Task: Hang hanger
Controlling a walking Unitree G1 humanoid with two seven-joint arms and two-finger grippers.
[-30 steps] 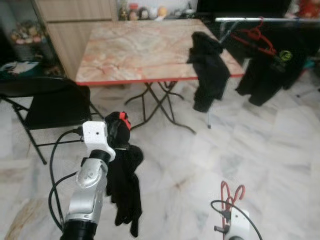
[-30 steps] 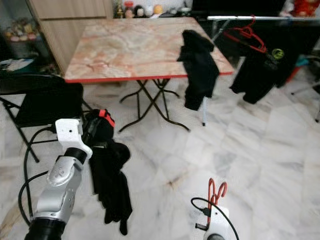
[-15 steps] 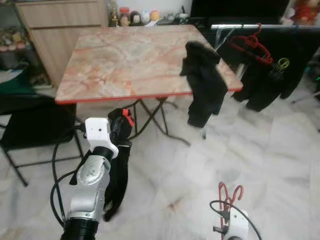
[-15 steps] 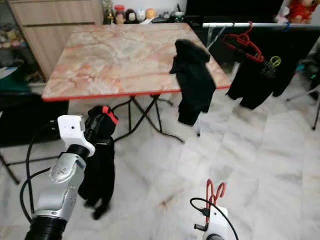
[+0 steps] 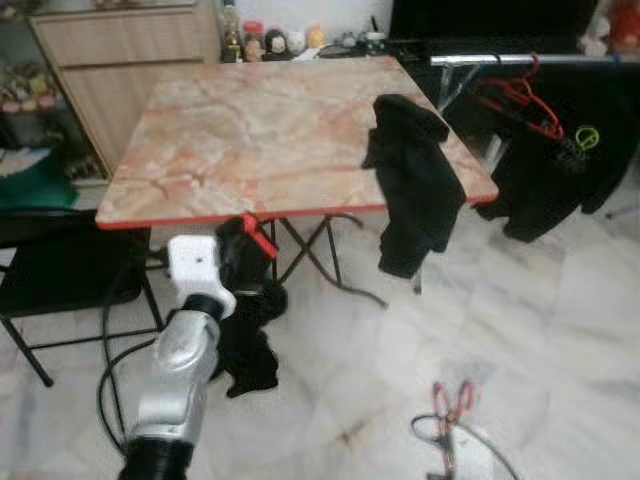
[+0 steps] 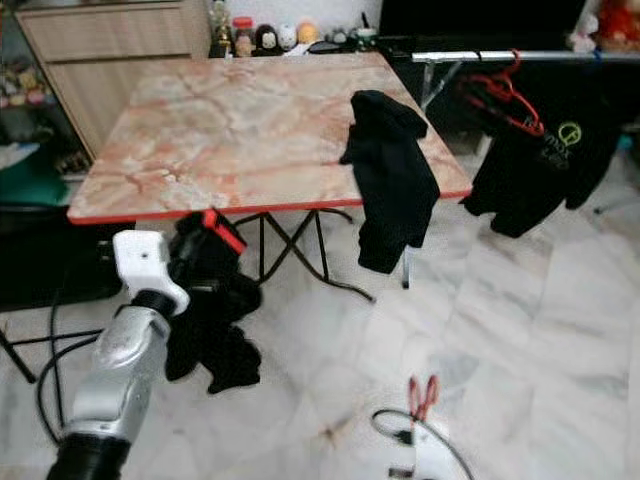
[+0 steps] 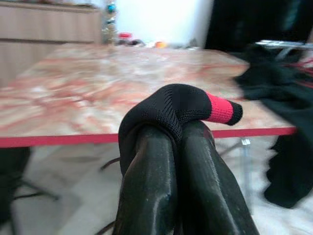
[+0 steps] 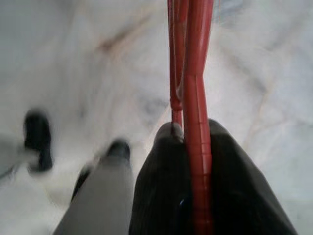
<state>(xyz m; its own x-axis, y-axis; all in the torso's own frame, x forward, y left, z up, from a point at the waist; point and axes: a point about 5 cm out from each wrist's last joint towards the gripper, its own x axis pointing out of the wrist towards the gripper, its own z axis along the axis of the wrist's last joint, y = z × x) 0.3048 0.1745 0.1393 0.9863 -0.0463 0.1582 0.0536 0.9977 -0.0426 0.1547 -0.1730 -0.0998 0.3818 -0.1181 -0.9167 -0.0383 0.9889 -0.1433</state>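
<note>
Gripping a red hanger (image 8: 195, 147) low in the frame's lower right, the right tool (image 8: 188, 161) is clamped on it. The left tool (image 7: 178, 147), lower left, pinches a black garment (image 6: 215, 330) before the marble surface (image 5: 280, 130).

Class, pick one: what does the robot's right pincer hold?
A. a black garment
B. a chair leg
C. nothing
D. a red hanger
D: in the right wrist view the right pincer is shut on the red hanger; the black garment is in the left pincer.
</note>
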